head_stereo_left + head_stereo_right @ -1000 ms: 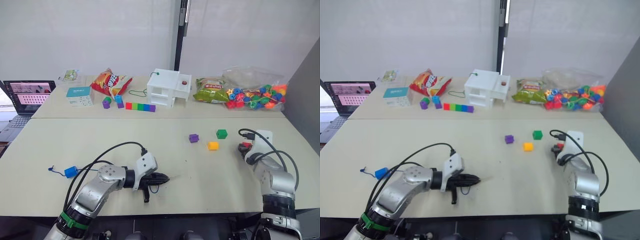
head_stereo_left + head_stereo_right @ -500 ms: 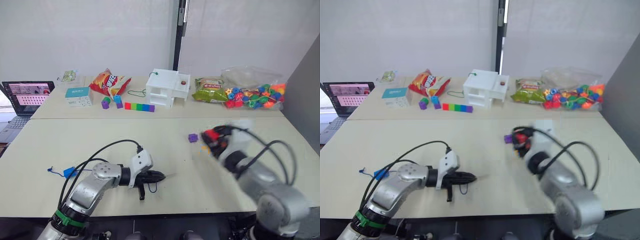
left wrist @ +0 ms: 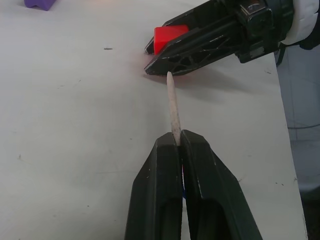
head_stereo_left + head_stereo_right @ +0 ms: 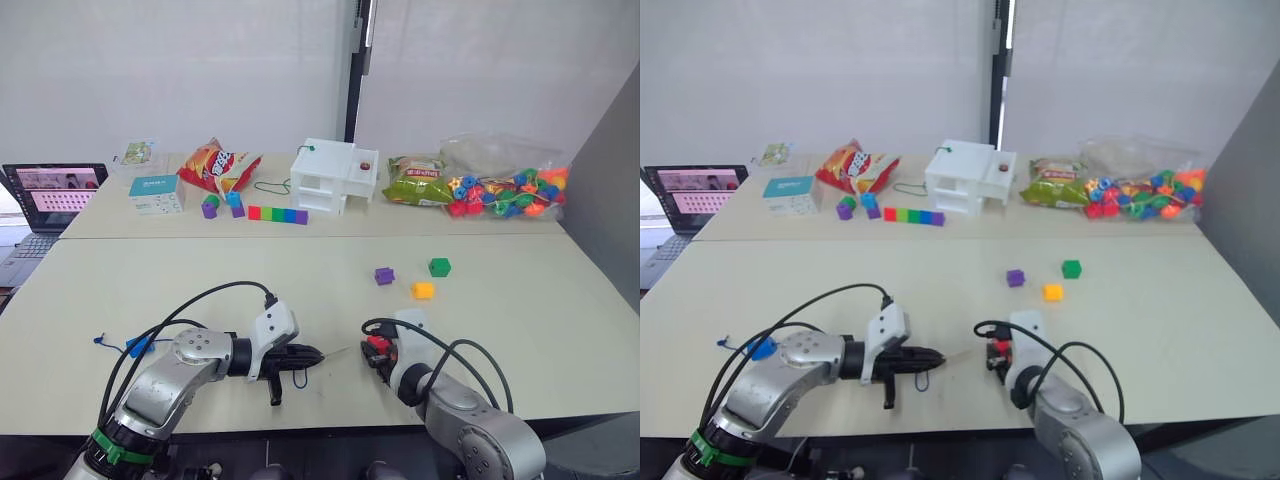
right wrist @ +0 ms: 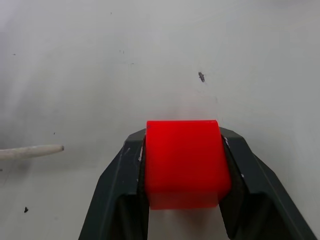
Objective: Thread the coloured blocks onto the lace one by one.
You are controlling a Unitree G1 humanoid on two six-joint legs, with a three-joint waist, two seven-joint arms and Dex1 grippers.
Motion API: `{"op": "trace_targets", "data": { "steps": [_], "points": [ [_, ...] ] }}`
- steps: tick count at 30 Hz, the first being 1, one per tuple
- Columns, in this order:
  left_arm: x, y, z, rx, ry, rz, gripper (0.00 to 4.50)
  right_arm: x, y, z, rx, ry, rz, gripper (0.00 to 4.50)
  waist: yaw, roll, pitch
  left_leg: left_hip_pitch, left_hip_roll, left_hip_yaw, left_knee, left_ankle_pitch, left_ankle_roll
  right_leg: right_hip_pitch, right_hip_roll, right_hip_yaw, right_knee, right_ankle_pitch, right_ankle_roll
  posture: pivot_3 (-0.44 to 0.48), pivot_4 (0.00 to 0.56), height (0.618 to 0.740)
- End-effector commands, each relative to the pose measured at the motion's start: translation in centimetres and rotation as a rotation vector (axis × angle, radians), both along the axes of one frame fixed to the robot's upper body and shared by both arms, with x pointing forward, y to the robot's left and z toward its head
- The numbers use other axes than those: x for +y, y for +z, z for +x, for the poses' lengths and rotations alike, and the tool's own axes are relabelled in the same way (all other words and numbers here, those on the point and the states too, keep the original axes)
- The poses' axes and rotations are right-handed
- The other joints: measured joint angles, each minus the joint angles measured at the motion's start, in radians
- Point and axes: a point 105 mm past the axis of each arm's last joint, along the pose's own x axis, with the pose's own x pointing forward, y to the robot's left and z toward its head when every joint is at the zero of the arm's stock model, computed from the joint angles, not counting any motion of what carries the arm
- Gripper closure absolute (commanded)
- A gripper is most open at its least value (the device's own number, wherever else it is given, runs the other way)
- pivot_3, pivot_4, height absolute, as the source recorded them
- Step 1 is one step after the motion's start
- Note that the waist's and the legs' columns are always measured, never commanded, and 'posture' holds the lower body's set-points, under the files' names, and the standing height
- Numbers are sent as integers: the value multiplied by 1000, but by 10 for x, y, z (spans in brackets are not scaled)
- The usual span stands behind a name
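Observation:
My left gripper (image 4: 312,353) is shut on the lace's stiff pale tip (image 3: 173,107), which sticks out from between the fingers (image 3: 178,137). My right gripper (image 4: 371,349) is shut on the red block (image 5: 182,162). It holds the block just ahead of the tip, a small gap apart. A blue block (image 4: 140,346) sits on the lace near its far end, at the table's left. The purple (image 4: 384,276), green (image 4: 439,267) and yellow-orange (image 4: 423,290) blocks lie loose on the table beyond my right gripper.
A laptop stands off the back table, by its left edge; on the table stand a teal box (image 4: 157,192), a chips bag (image 4: 218,162), a fused coloured bar (image 4: 278,214), a white box (image 4: 335,175), a green snack bag (image 4: 420,180) and a bag of mixed beads (image 4: 505,185).
My right arm has swung from the table's right edge to the front middle, carrying the red block up to the lace tip. The left gripper has stayed almost in place.

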Motion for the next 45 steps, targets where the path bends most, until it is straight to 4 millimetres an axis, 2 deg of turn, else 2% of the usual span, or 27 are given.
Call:
{"op": "trace_targets", "data": {
  "steps": [1,2,9,12,15,16,19,23,29,36,37,45],
  "points": [
    [-1,6,-2,-26,-11,-5,4500,-4,14,6,-83,-26,2,2795,1,0,0,0,0,0,0,0,0,0,0,0,0,0,0,0,150,740],
    [-1,6,-2,-27,-10,-4,4500,-5,19,7,-107,-27,2,2271,2,0,0,0,0,0,0,0,0,0,0,0,0,0,0,0,150,740],
    [-1,5,-2,-29,-9,-2,4500,-10,47,6,-209,34,19,24,2,0,0,-1,0,0,0,0,0,0,0,0,0,0,0,0,150,740],
    [-1,5,-2,-32,-10,-1,4500,-8,77,5,-285,207,19,24,0,0,0,-1,0,0,0,0,0,0,0,0,-1,0,0,0,150,740],
    [-3,5,-2,-33,-12,-4,4500,-9,83,4,-244,488,-17,24,4,0,1,0,0,0,1,0,0,1,-1,-1,-1,0,0,0,150,740],
    [-3,5,-3,-32,-14,-6,4500,-7,81,0,-213,616,-31,24,5,0,1,0,0,0,1,0,1,1,-1,-1,-1,0,0,0,150,740],
    [-4,5,-5,-29,-22,-6,4500,-9,76,-6,-168,813,-75,24,5,0,1,0,0,-1,0,-1,2,3,0,-2,-5,0,0,0,150,740],
    [-6,4,-9,-25,-31,-3,4500,-20,45,8,-104,1093,-299,24,-3,-1,1,-1,0,1,-1,-1,2,2,1,-1,-9,0,0,0,150,740],
    [-8,5,-14,-24,-34,-3,4500,-30,22,26,-94,1249,-445,24,7,-1,1,-2,0,1,0,-1,2,2,0,-1,-8,0,1,0,150,740],
    [-8,5,-16,-19,-28,0,4500,-38,13,36,-96,1268,-483,24,16,-1,1,-2,0,1,1,-1,2,2,-1,-1,-8,1,2,0,150,740],
    [-8,5,-16,-21,-29,0,4500,-40,12,38,-93,1258,-483,544,16,-1,1,-2,0,1,1,-1,2,2,-1,-1,-8,1,2,0,150,740],
    [-14,5,-6,-32,-46,31,4500,-34,11,27,-108,1215,-418,3241,26,-1,1,-2,0,0,1,-1,2,2,-2,-1,-8,2,1,0,150,740]
  ]
}}
